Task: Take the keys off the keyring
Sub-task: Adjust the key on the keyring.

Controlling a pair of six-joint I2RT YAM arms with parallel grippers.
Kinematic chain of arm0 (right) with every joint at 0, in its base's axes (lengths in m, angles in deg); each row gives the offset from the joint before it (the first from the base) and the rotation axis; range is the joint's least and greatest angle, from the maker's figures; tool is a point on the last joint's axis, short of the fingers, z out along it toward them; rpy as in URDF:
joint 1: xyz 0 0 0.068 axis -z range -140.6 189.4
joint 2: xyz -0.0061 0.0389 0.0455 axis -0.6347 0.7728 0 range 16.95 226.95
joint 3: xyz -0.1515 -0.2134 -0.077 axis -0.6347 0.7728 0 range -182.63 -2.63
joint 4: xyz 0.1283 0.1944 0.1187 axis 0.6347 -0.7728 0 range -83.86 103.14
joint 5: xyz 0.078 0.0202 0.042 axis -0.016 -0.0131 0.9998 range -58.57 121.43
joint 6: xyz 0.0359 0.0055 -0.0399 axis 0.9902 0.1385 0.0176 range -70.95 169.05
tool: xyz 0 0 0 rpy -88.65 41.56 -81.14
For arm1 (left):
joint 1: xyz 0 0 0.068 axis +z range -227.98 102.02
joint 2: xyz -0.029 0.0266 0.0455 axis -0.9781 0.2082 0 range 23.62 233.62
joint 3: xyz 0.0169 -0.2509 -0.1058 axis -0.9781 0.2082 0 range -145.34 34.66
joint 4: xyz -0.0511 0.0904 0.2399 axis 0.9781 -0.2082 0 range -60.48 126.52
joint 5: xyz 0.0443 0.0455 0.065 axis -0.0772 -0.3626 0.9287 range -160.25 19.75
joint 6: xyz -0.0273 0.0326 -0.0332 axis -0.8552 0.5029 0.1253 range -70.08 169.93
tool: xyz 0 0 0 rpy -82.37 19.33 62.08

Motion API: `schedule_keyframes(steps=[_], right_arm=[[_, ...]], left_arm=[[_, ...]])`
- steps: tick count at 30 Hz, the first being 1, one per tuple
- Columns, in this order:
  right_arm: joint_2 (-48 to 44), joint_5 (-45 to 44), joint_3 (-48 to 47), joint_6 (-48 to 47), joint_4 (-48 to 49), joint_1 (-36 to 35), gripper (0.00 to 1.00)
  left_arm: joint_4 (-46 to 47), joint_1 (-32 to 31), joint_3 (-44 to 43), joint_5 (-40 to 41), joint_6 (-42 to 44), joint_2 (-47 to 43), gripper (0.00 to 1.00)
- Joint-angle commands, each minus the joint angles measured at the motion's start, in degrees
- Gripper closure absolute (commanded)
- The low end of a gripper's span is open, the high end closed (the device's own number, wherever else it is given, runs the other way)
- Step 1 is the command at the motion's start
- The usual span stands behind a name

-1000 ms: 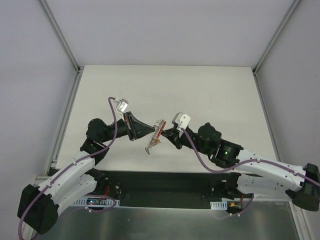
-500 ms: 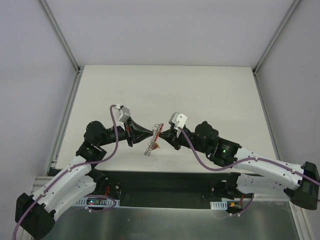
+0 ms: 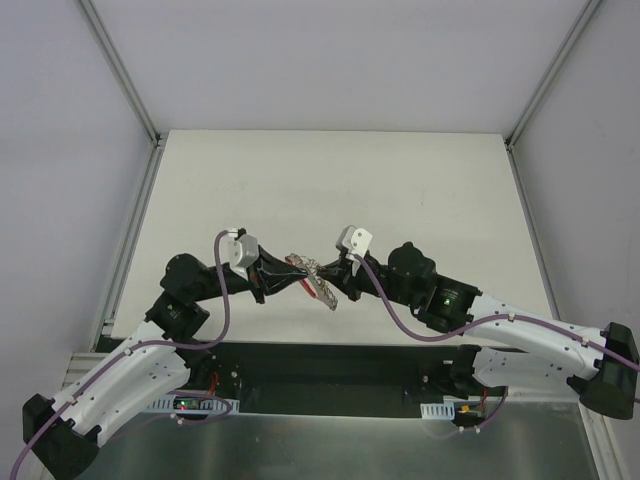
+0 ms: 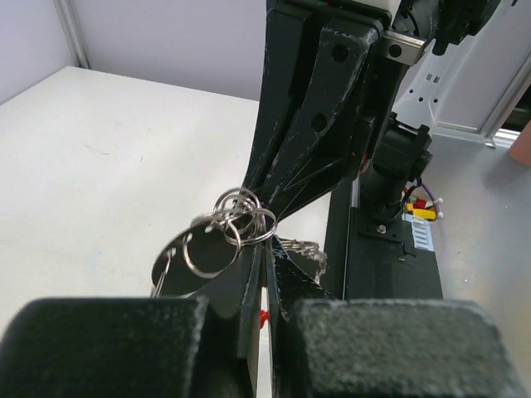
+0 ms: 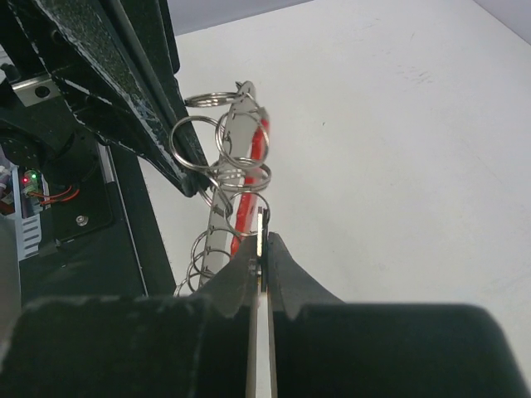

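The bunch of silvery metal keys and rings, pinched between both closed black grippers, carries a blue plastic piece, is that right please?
No: the plastic piece is red, not blue, as the right wrist view shows. The bunch of silvery metal keys and rings is pinched between the closed left gripper and right gripper.

Keys [image 3: 310, 270] — top view: bunch too small to count or tell apart, its middle covered by the left gripper [image 3: 292, 272] and the right gripper [image 3: 335, 278].
Keyring [image 4: 241, 220], left wrist view: rings tangled, their count unclear; grey tag [image 4: 187, 255] half hidden behind the left gripper's fingers; red piece [image 4: 264, 316] only a sliver in the finger gap. Those fingers blurred, cut by the lower edge.
Right wrist view: right gripper blurred, cut by the lower edge — the pinched metal strip's end hidden between its tips.
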Motion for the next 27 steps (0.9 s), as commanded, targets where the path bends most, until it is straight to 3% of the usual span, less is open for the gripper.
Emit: schedule_keyframes(steps=[1,13,27], right_arm=[[-0.9,1.7,-2.4,0.2,1.4,0.1,0.99],[-1.7,3.1,-2.9,0.0,1.1,0.2,0.99],[-0.7,2.3,-3.3,0.5,0.5,0.2,0.99]], left_arm=[[0.8,-1.5,-1.0,1.4,4.7,-0.8,1.00],[-5.8,-4.1,-2.8,6.7,9.4,-0.4,1.00],[-6.6,-5.7,-2.8,4.6,10.9,-1.0,1.00]])
